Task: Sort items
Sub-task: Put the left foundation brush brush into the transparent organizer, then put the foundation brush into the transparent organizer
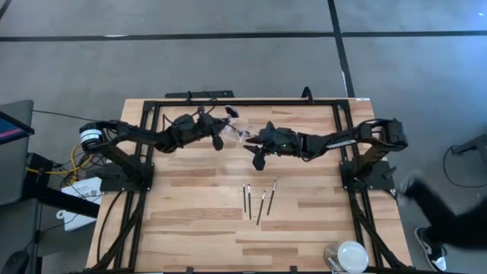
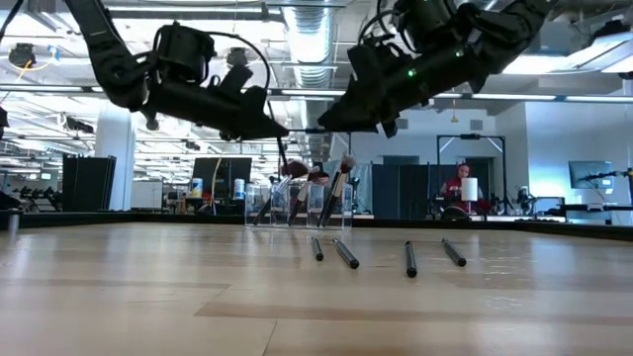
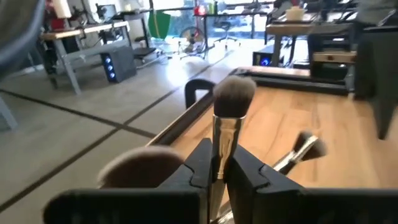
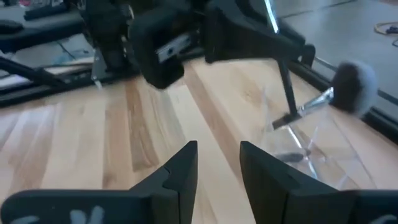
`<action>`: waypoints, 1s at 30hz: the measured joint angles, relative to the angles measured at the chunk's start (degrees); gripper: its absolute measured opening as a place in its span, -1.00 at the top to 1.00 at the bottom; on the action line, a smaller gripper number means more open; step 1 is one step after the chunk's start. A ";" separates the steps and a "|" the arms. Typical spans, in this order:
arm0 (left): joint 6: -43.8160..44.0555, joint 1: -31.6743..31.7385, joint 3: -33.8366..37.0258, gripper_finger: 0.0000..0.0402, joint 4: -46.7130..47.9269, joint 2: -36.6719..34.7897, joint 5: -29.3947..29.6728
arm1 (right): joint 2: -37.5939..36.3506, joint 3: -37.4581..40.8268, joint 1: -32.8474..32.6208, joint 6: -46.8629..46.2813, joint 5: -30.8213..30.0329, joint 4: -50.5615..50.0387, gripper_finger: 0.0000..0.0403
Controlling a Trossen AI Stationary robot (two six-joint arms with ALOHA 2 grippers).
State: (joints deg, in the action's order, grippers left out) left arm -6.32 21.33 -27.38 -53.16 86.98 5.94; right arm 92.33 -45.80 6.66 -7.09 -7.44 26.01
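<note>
Several slim black-handled brushes [image 1: 259, 201] lie flat on the table's near middle, also seen in the low view [image 2: 345, 253]. More brushes stand leaning in the clear plastic holder [image 2: 297, 205] at the table's far middle [image 1: 237, 129]. My left gripper [image 1: 218, 138] hovers beside the holder, shut on a brush with a fluffy grey-brown head [image 3: 234, 96]. My right gripper [image 4: 217, 167] is open and hangs above the table just right of the holder [image 4: 314, 155], touching nothing. In its wrist view a fluffy-headed brush [image 4: 352, 85] leans out of the holder. My left gripper pinches the brush between its two fingers at the silvery ferrule [image 3: 222, 138], just below the fluffy head. The head sticks out past the fingertips. The handle is visible below the fingers. The brush is lifted clear of the table.
A round white-and-clear disc [image 1: 347, 256] sits at the table's near right corner. A black frame rail [image 1: 243, 101] runs along the far edge behind the holder. A person's legs [image 1: 449, 221] show on the floor to the right of the table.
</note>
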 joint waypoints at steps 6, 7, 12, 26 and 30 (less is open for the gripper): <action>0.17 0.01 -0.02 0.89 -1.95 4.11 -0.10 | 1.45 0.03 0.41 0.00 -0.02 0.05 0.45; 0.17 0.04 0.00 0.89 -2.48 5.11 0.01 | 1.45 0.04 0.61 0.00 0.00 0.05 0.45; 0.17 0.06 0.00 0.85 -4.13 9.85 0.54 | 1.36 0.04 0.57 -0.02 0.00 0.38 0.45; 0.27 -0.01 0.00 0.37 -5.36 9.77 1.35 | 1.32 0.02 -4.12 -5.61 -0.04 -0.70 0.29; 1.42 -0.72 0.00 0.30 -5.48 9.77 1.34 | 1.32 0.00 -7.01 -11.15 -0.02 -5.40 0.17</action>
State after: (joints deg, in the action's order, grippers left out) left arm -4.90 20.61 -27.38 -58.65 96.75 7.28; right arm 93.65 -45.80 -0.35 -18.24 -7.46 20.61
